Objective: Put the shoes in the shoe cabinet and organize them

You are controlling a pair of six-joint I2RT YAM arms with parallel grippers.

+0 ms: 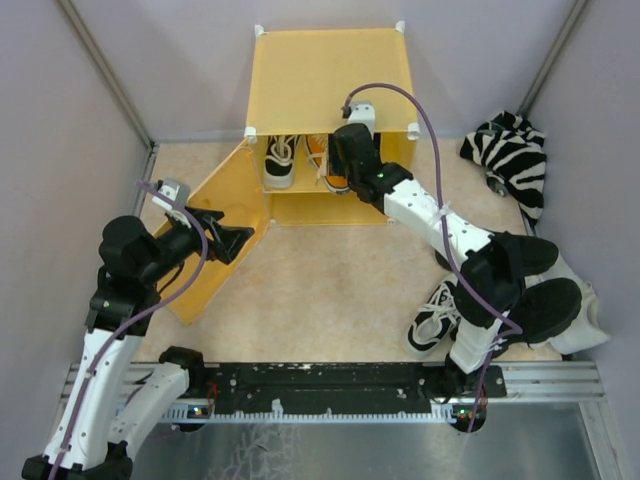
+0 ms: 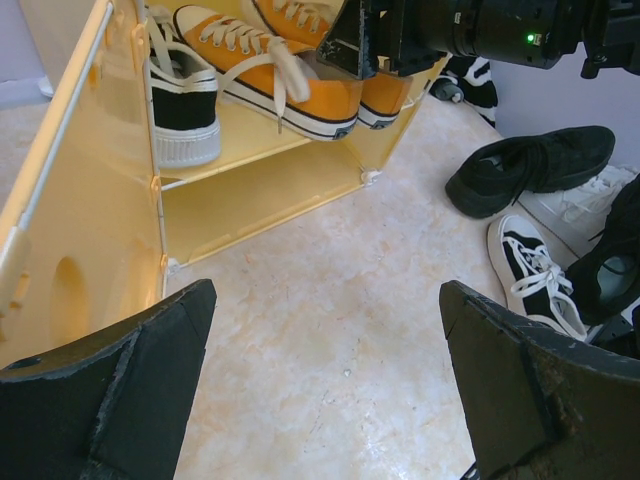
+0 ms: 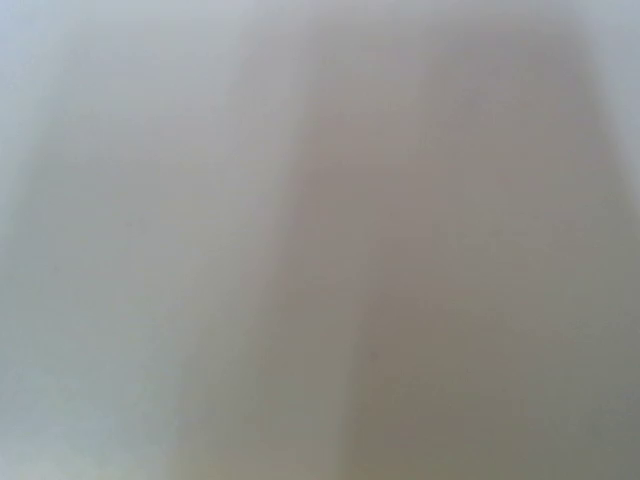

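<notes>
Your orange sneakers (image 2: 280,85), with white laces and soles, sit on the yellow cabinet's (image 1: 330,75) shelf beside one black-and-white sneaker (image 2: 180,100). The second black-and-white sneaker (image 2: 535,275) lies on the table (image 2: 330,250). The right gripper (image 2: 345,50) hovers over the orange pair and you cannot tell its jaws. The left gripper (image 2: 328,320) gapes wide.

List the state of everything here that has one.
Cabinet: door open.
Orange shoes: upright on the shelf.
Black-and-white shoe: upright on the shelf, beside them.
Second black-and-white shoe: on the table, outside the cabinet.
Left gripper: open, empty.
Right gripper: inside the cabinet, jaws cannot be told.
Cloth: crumpled on the table.
</notes>
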